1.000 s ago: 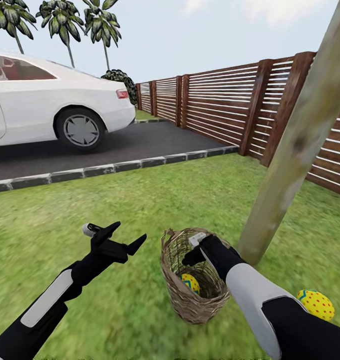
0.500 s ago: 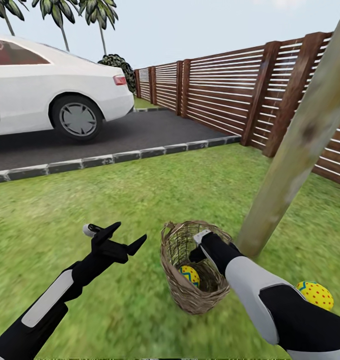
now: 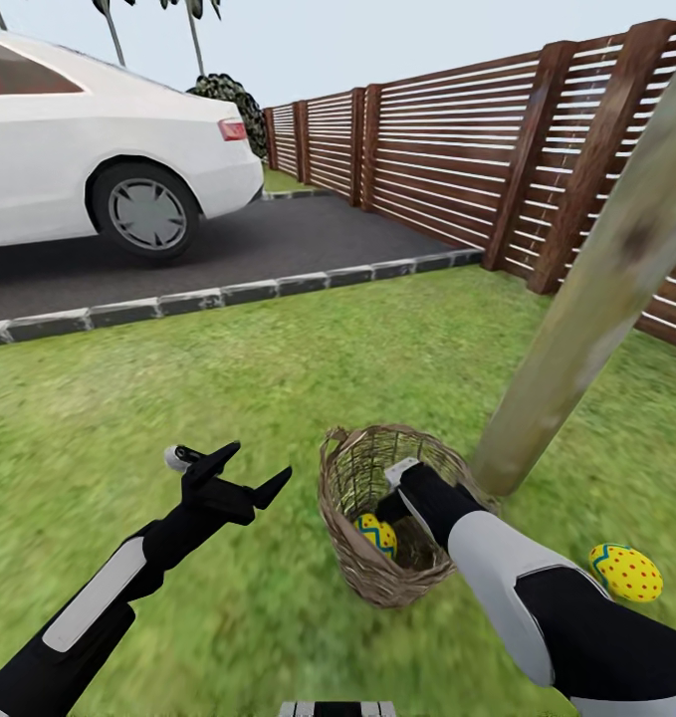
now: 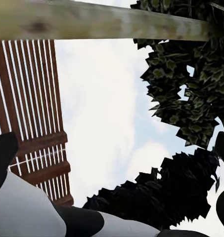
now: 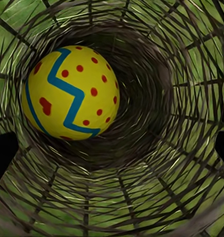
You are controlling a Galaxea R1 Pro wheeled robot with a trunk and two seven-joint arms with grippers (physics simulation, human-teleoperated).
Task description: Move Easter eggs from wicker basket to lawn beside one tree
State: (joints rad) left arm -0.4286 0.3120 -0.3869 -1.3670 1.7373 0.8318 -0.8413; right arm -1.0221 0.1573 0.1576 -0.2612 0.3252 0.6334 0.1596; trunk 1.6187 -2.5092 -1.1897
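Reaching down into the wicker basket [image 3: 377, 518], the right claw [image 3: 392, 488] sits inside the rim, its two dark fingertips [image 5: 3, 155] set wide apart at the edges of the right wrist view with nothing between them. One Easter egg [image 5: 69, 94], yellow with red dots and a blue zigzag, lies at the basket bottom, ahead of that claw and untouched; the head view shows the same egg [image 3: 377, 534] low inside the weave. A second egg [image 3: 626, 573] lies on the lawn [image 3: 278, 398] to the right of the right arm, near the foot of the tree [image 3: 586, 319]. That makes two eggs counted; whether a third is there cannot be told. The basket stands on the grass just beside the pale trunk's base, tilted a little.

The left claw [image 3: 243, 468] hangs over the grass to the left of the basket, well apart from it, its fingers spread and empty.

Beyond the lawn run a grey stone kerb [image 3: 228, 295], a dark driveway [image 3: 278, 244] with one white car [image 3: 109, 159], and a brown slatted fence [image 3: 447, 159].
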